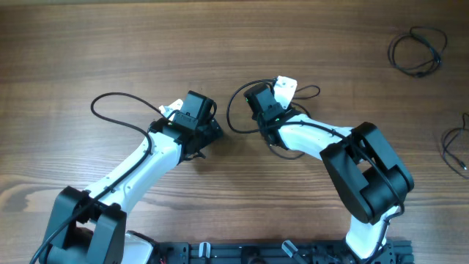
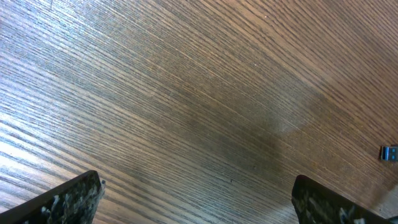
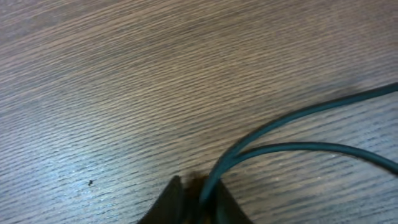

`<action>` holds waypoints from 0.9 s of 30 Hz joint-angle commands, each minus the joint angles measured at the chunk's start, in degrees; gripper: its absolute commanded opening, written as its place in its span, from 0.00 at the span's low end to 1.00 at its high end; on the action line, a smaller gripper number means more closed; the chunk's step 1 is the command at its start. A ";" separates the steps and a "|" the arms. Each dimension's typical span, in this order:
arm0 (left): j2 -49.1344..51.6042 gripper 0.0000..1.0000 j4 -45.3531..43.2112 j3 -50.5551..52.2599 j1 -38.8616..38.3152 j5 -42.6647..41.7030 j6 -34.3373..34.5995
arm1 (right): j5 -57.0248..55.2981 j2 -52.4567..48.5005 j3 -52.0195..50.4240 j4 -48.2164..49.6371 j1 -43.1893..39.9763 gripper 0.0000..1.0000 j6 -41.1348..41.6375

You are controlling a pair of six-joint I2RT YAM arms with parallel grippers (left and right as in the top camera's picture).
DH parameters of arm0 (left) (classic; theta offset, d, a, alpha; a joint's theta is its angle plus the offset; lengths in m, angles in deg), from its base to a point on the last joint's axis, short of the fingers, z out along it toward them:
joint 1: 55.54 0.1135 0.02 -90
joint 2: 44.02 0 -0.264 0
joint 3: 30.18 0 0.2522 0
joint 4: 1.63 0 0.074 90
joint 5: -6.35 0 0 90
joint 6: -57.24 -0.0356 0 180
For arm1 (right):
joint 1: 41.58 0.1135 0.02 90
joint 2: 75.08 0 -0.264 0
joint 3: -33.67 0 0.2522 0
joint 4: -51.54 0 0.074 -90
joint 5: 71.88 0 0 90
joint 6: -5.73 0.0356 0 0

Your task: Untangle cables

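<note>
My right gripper [image 3: 198,186] is shut on a dark cable [image 3: 311,146]. Two strands of it run from the jaws off to the right across the table. From overhead, a thin black loop [image 1: 230,116] curves out to the left of the right gripper [image 1: 258,110]. Two more thin black cables lie apart from it, one coiled at the far right [image 1: 418,51] and one at the right edge [image 1: 456,150]. My left gripper [image 2: 196,199] is open over bare wood with nothing between its fingers. It sits just left of the right one [image 1: 207,136].
The wooden table [image 1: 146,44] fills the view. A thicker black arm cable [image 1: 110,103] loops out left of the left wrist. A small blue object [image 2: 388,152] shows at the right edge of the left wrist view. The arm bases stand along the near edge.
</note>
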 commanded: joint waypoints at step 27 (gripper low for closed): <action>-0.50 1.00 0.00 -0.26 0.15 0.98 0.48 | 6.25 14.38 -1.31 -16.31 -36.15 0.05 -44.33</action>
